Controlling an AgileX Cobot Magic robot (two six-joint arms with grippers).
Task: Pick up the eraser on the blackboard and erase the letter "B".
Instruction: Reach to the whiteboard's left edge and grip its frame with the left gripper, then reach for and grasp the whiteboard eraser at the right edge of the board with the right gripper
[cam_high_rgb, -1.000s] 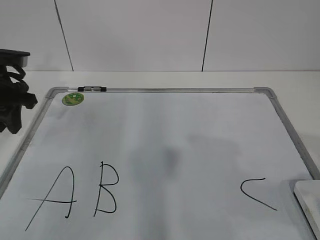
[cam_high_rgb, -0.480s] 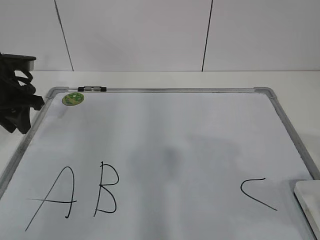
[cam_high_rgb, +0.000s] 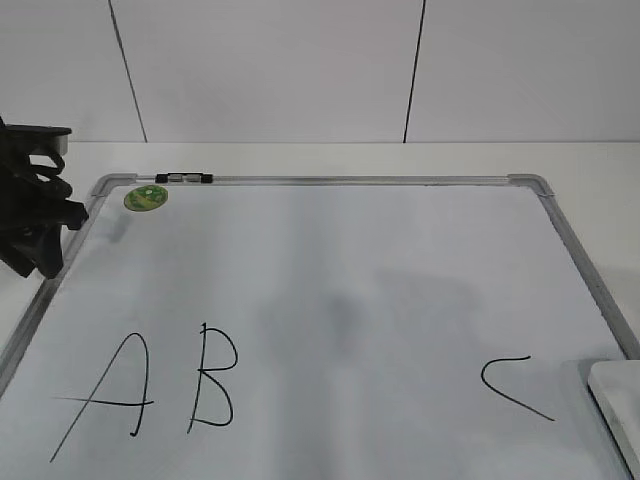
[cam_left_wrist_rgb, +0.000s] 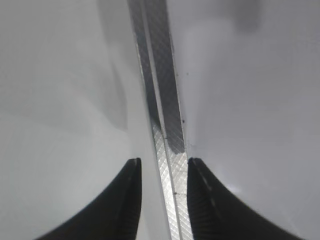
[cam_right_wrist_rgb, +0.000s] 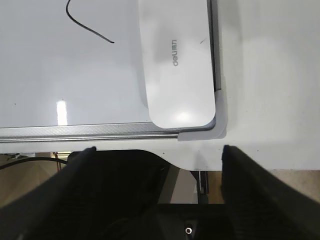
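Note:
The blackboard (cam_high_rgb: 400, 240) is a white board in a grey frame, lying flat. The letter "B" (cam_high_rgb: 212, 377) is drawn in black at its near left, right of an "A" (cam_high_rgb: 105, 395). The eraser (cam_high_rgb: 615, 410), a flat white block, lies at the board's near right corner, partly cut off by the picture edge. It also shows in the right wrist view (cam_right_wrist_rgb: 177, 65), lying along the frame. My right gripper (cam_right_wrist_rgb: 159, 149) is open wide and empty, just short of that corner. My left gripper (cam_high_rgb: 38, 250) is open and empty above the board's left frame rail (cam_left_wrist_rgb: 162, 100).
A "C" (cam_high_rgb: 515, 387) is drawn left of the eraser. A round green sticker (cam_high_rgb: 146, 197) and a small black clip (cam_high_rgb: 183, 178) sit at the board's far left corner. A white wall stands behind the table. The table's near edge (cam_right_wrist_rgb: 260, 165) lies just beyond the board's corner piece (cam_right_wrist_rgb: 220, 127).
My left gripper has moved a little to the right and down, toward the board's left frame. The eraser and the letters are unchanged.

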